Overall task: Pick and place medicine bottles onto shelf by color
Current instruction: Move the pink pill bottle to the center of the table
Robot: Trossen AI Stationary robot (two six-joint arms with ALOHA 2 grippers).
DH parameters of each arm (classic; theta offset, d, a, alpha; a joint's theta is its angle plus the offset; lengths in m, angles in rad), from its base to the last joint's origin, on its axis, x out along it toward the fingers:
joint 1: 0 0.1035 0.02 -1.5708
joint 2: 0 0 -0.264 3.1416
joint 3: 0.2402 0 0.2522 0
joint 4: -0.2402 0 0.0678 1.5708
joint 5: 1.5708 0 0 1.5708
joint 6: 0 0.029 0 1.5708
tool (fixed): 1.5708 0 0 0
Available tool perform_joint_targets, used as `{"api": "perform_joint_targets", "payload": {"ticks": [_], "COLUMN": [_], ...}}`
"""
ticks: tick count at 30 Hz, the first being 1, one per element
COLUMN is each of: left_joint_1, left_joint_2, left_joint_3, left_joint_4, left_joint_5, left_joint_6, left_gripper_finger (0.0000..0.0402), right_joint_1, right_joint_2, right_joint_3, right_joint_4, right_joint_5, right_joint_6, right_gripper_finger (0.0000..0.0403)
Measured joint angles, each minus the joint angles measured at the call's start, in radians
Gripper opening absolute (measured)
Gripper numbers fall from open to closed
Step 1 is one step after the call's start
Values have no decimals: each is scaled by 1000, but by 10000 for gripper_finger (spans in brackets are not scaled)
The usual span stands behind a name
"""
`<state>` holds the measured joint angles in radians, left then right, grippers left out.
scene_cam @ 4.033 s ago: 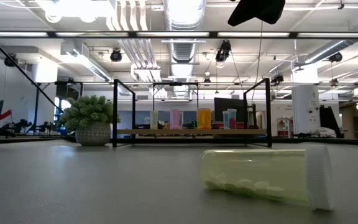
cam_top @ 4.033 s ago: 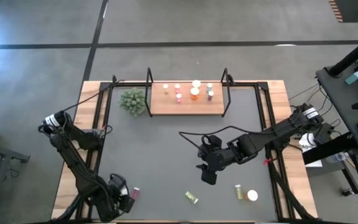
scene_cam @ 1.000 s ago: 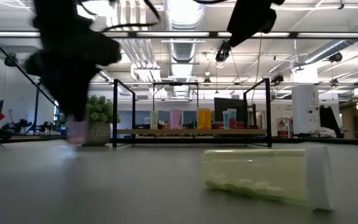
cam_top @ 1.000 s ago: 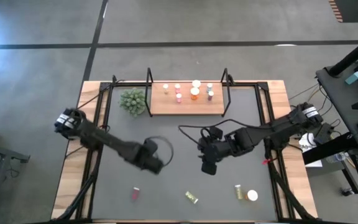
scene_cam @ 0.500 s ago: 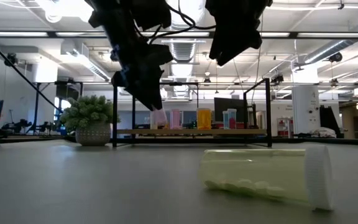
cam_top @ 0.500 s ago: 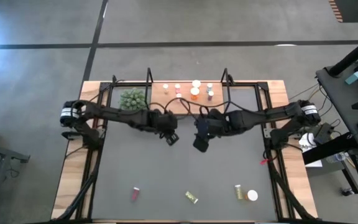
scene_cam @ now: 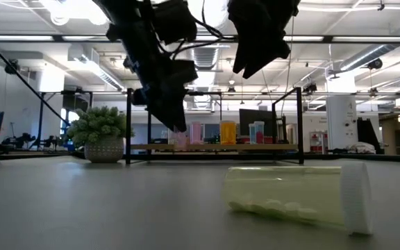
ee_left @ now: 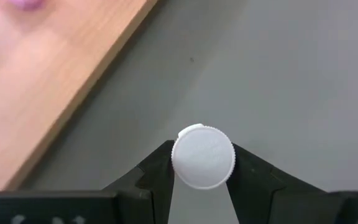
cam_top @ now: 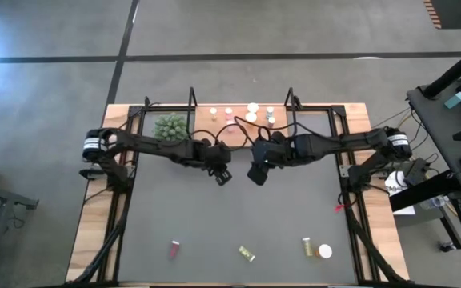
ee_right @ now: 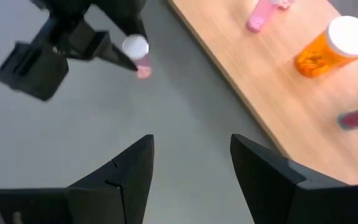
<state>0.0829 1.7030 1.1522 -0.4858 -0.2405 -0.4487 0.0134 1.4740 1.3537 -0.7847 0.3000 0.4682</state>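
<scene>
The wooden shelf [cam_top: 242, 134] stands at the mat's far edge and carries several medicine bottles, among them an orange one [ee_right: 325, 48] and pink ones [scene_cam: 196, 132]. My left gripper [cam_top: 222, 174] hangs over the mat just in front of the shelf, shut on a pink bottle with a white cap [ee_right: 138, 56]. My right gripper [cam_top: 256, 172] hovers beside it toward the table's right, open, with nothing between its fingers [ee_right: 129, 174]. More bottles lie near the front edge: a pink one [cam_top: 174, 248], a yellow-green one [cam_top: 247, 254] and two at the right [cam_top: 316, 249]. My left gripper pinches the pink bottle between its two fingers at the white cap's rim [ee_left: 179, 155]. The fingers slant down from above. The pink body [ee_right: 143, 71] sticks out below the fingertips, and the bottle hangs clear of the mat, roughly upright.
A small green plant [cam_top: 170, 128] stands left of the shelf. Black frame uprights [scene_cam: 128, 125] rise at the shelf's two short ends. A large yellow-green bottle [scene_cam: 290, 194] lies on its side close to the low camera. The dark grey mat [cam_top: 230, 216] covers the table between shelf and front edge.
My left gripper has swung from the left middle of the mat toward the far edge and the shelf, rolling as it went, with the pink bottle now in its fingers. My right gripper has moved toward the far edge too and has stayed open.
</scene>
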Motion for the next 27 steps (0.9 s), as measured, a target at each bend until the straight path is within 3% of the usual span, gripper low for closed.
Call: {"api": "perform_joint_targets", "payload": {"ticks": [11, 27], "left_joint_1": [-2, -4], "left_joint_2": [111, 95], "left_joint_3": [16, 34], "left_joint_4": [44, 59], "left_joint_5": [0, 5], "left_joint_6": [-16, -16], "left_gripper_finger": [115, 124], "right_joint_1": [-21, -21], "right_joint_2": [-74, -207], "right_joint_3": [0, 0], "right_joint_4": [-87, -111], "right_joint_5": [19, 43], "right_joint_6": [-24, -7], "right_gripper_finger": [203, 203]}}
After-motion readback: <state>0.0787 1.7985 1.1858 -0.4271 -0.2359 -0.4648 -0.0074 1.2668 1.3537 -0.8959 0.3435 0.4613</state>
